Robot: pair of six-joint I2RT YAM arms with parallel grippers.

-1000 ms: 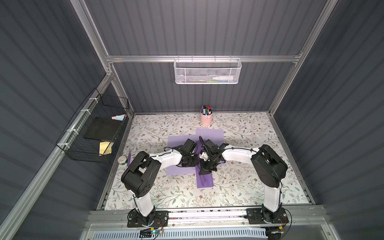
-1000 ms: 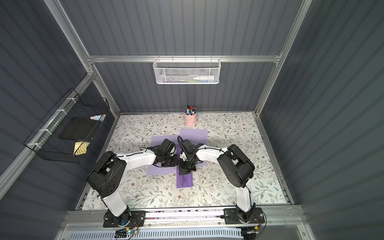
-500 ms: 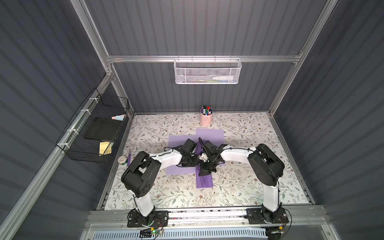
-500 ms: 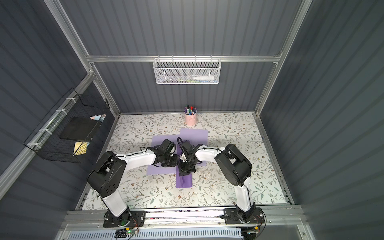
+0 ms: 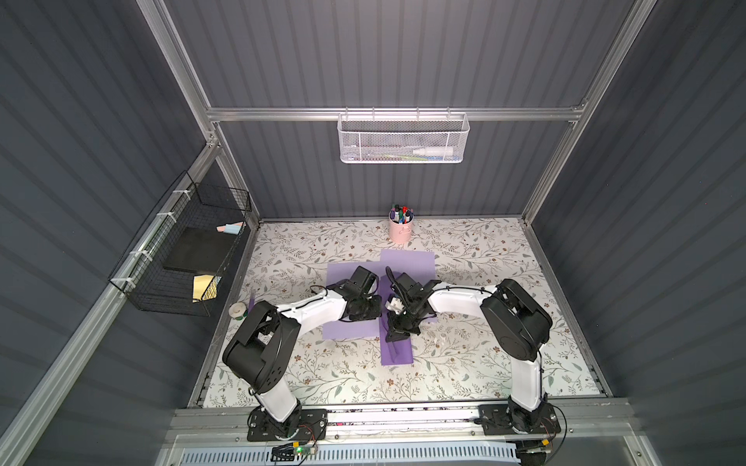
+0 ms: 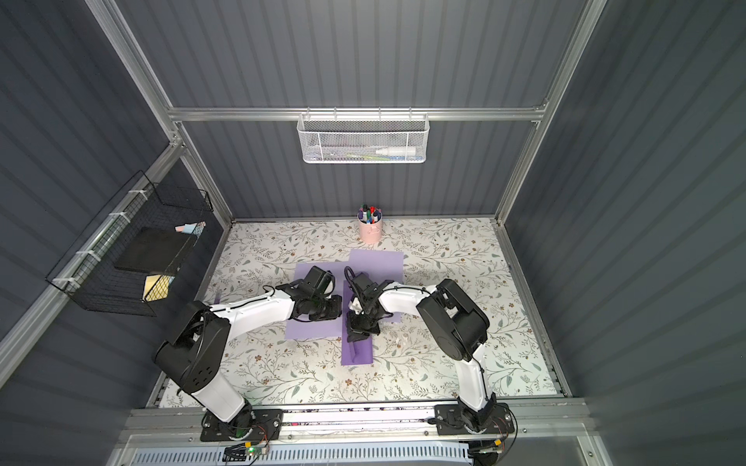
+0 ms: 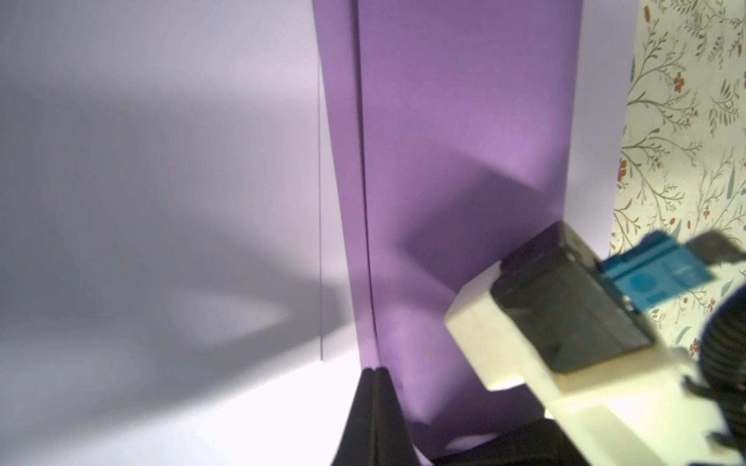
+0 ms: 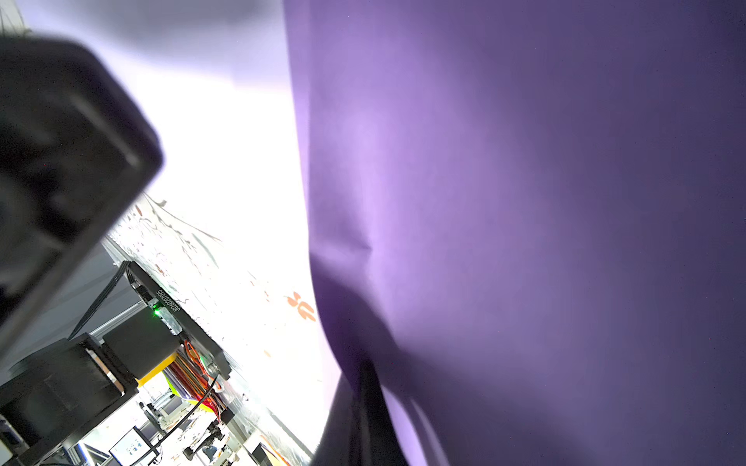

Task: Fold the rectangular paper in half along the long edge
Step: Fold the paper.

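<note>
Paper (image 5: 397,355), a dark purple strip already folded narrow, is seen lying lengthwise at the centre of the floral table (image 5: 484,258) in both top views. Its upper part is hidden under the two arms and its lower end is bare. It is laid partly over a pale lavender sheet (image 5: 347,329) on the left, and a second purple sheet (image 5: 415,260) is seen above it, below a pink cup (image 5: 400,230) of pens. In the left wrist view the left gripper (image 7: 375,369) is shown at the bottom centre with its fingers pressed together and nothing between them. Its tip is set down where the strip's long edge meets the lavender sheet, and a thin line of the layer edges is seen running up from it. In the right wrist view the right gripper (image 8: 365,369) is likewise closed tight, with its tip against the paper near its left edge, below a small dent in the surface. Whether any paper is pinched there cannot be told.
</note>
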